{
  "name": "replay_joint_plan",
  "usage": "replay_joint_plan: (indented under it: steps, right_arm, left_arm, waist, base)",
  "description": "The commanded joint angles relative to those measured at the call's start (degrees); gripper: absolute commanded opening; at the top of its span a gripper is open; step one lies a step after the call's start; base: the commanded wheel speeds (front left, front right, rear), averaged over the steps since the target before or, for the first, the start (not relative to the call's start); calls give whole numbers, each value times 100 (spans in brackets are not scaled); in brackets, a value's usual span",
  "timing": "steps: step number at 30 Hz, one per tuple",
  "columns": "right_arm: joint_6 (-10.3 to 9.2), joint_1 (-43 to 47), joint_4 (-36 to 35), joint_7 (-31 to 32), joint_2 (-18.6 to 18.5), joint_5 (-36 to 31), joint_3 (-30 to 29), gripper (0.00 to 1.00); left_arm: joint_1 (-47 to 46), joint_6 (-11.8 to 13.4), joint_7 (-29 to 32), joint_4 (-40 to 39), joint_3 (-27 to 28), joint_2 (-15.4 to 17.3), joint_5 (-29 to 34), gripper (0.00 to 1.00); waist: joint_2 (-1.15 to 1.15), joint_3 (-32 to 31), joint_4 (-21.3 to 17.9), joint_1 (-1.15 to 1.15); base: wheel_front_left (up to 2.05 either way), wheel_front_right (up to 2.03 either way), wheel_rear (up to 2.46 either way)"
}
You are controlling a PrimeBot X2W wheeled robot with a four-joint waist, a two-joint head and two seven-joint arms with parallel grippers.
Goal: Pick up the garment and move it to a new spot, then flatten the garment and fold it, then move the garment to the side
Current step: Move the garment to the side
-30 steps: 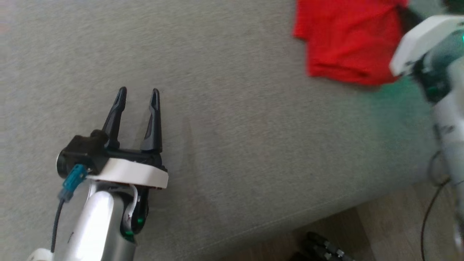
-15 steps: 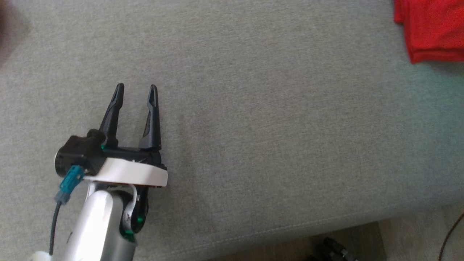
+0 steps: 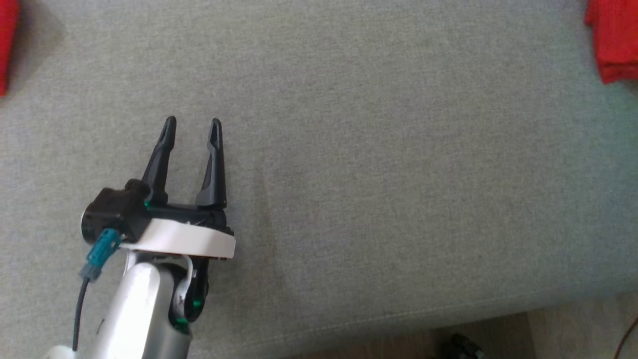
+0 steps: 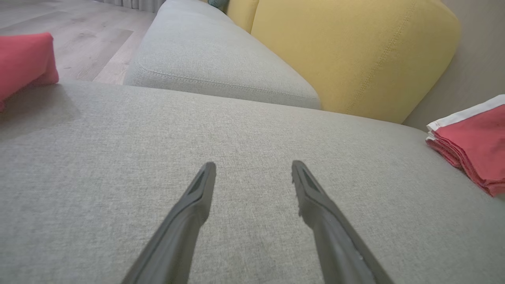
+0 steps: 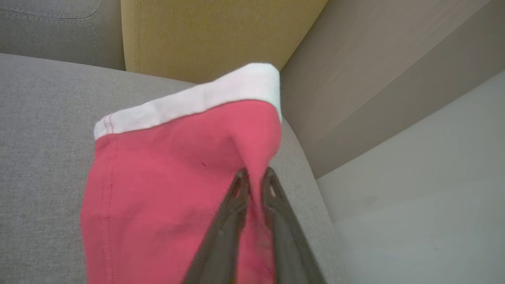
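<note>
left gripper (image 3: 192, 120): jaws are held apart above grey cushion (image 3: 398, 174) | right gripper (image 5: 255, 173): jaws are clamped on red garment (image 5: 158, 177) (white hem (image 5: 189, 98) uppermost)

Two red fabric items: a red bundle (image 4: 21, 59) well left of the left pincer (image 4: 252, 169) and a white-banded garment (image 4: 471, 144) well to its right. Two grey seat cushions: the near seat cushion (image 4: 98, 165) under the pincer, the far seat cushion (image 4: 205, 51) ahead. Two yellow cushions ahead: the large yellow cushion (image 4: 347, 51) and the second yellow cushion (image 4: 238, 12).
</note>
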Motion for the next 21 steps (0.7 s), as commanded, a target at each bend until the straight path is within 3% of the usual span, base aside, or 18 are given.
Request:
replay_joint_plan:
  steps: [1, 9, 21]
  right_arm:
    - [37, 168, -265, -38, 187, -251, -172, 100]
    - [37, 314, -438, -328, 635, -650, -438, 100]
    - [37, 246, -539, -646, 756, -1424, -929, 100]
  left_arm:
    - [-84, 39, -69, -123, 116, 11, -39, 100]
    - [-56, 38, -83, -59, 91, 4, -75, 100]
    - [-39, 51, -101, -20, 104, 3, -121, 100]
  waist:
    - [0, -57, 26, 0]
    - [0, -164, 87, 0]
    - [0, -245, 122, 0]
  base:
    - [0, 0, 0]
    - [0, 0, 0]
    - [0, 0, 0]
